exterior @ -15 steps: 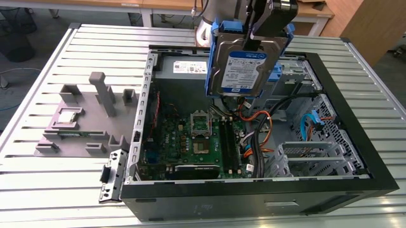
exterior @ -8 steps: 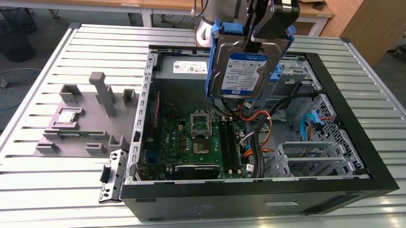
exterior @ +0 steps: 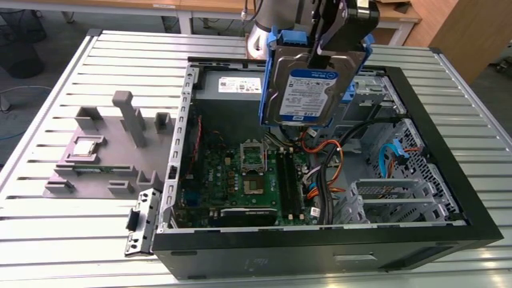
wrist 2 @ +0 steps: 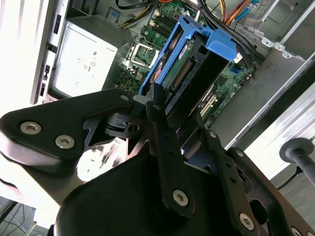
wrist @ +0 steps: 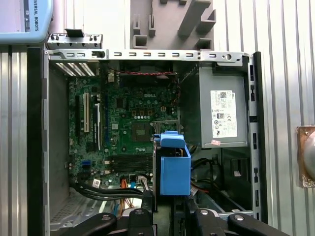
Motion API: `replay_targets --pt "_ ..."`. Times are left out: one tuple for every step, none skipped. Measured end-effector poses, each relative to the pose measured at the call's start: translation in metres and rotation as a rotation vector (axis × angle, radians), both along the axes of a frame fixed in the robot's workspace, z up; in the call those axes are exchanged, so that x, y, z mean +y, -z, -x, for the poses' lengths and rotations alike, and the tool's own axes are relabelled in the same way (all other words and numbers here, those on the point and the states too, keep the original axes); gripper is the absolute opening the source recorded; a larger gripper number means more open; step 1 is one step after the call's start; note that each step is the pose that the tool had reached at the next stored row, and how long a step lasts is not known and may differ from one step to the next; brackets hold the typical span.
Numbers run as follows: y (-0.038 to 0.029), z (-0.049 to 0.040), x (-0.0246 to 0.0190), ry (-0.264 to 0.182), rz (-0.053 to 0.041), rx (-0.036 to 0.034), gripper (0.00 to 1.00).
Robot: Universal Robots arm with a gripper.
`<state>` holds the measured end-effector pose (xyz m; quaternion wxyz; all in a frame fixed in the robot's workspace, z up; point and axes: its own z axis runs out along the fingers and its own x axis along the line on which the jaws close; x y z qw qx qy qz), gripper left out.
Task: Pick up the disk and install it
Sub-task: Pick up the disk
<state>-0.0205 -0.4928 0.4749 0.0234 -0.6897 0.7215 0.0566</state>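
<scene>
Disk check from my station: I see the flat rectangular silver disk (exterior: 308, 90) in its blue plastic carrier, hanging upright above the open black computer case (exterior: 320, 243), over the green motherboard (exterior: 240, 180). My black gripper (exterior: 323, 55) is clenched on its upper end.

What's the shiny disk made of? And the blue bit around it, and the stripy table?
The disk looks like bare silvery metal with a glossy paper-like label. Its blue frame seems moulded plastic: smooth, evenly coloured. The table is probably aluminium: pale grey ribbed slats with a soft sheen.
</scene>
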Motion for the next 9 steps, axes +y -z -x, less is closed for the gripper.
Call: replay_targets --pt "0.0000 0.0000 -0.0003 0.000 -0.0002 0.0000 0.35" --pt "0.0000 0.0000 -0.0005 0.000 -0.0003 0.0000 0.35" --pt "0.0000 0.0000 -0.0009 0.000 -0.0003 0.0001 0.35" --pt "0.0000 0.0000 -0.0015 0.000 -0.0003 0.0001 0.35" --pt "0.0000 0.0000 -0.0021 0.000 -0.0004 0.0001 0.35" --pt "0.0000 0.0000 -0.0029 0.000 -0.0004 0.0001 0.35" --pt "0.0000 0.0000 -0.0036 0.000 -0.0004 0.0001 0.35" --pt "0.0000 0.0000 -0.0045 0.000 -0.0004 0.0001 0.35" --pt "0.0001 0.0000 -0.0054 0.000 -0.0004 0.0000 0.35"
